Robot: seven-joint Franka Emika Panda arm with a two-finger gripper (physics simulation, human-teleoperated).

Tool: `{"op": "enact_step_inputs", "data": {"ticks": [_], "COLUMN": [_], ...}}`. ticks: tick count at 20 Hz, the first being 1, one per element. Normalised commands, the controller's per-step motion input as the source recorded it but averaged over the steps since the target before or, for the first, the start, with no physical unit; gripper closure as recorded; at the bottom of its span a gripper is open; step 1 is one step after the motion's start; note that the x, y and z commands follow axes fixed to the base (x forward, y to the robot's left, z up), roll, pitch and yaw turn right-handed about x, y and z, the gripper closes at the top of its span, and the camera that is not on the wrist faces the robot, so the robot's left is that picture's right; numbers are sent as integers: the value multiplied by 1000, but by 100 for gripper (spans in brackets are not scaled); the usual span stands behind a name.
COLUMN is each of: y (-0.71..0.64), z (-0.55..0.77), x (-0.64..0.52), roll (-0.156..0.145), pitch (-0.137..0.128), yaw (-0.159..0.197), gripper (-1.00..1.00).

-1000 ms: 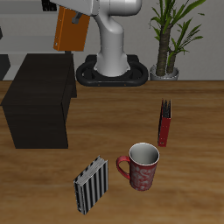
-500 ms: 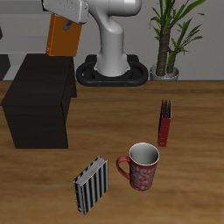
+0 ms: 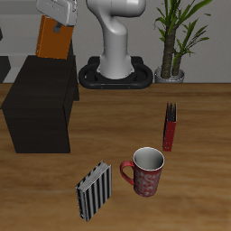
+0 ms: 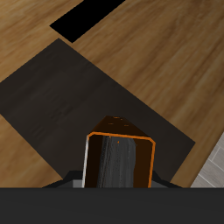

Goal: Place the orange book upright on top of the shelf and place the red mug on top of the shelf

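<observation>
Claw (image 3: 60, 20) clamps the orange book (image 3: 52, 40) above the shelf (image 3: 41, 104).

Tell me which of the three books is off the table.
The orange book, held in the gripper above the shelf; the dark red and striped ones stand on the table.

The scene is viewed from the front and from above by the exterior camera, set well back, so that much of the wooden surface (image 3: 108, 126) and the robot's base are taken in. The wrist camera is mounted on the hand and is pointed steeply downward, held close behind the orange book (image 4: 120, 160). The shelf (image 3: 41, 104) with its flat black top and the orange book above it are shared by both views.
</observation>
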Motion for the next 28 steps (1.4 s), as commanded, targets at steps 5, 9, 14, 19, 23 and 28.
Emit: {"op": "enact_step_inputs", "data": {"ticks": [5, 9, 14, 19, 23, 28], "y": [-129, -359, -106, 80, 62, 22], "z": [-131, -228, -131, -310, 59, 265], "x": [-67, -97, -1, 186, -53, -128], "roll": [12, -55, -22, 32, -20, -52], "pitch": [15, 16, 23, 96, 1, -43], "yaw": [-66, -102, -16, 2, 45, 76], "gripper": [100, 100, 100, -100, -100, -100]}}
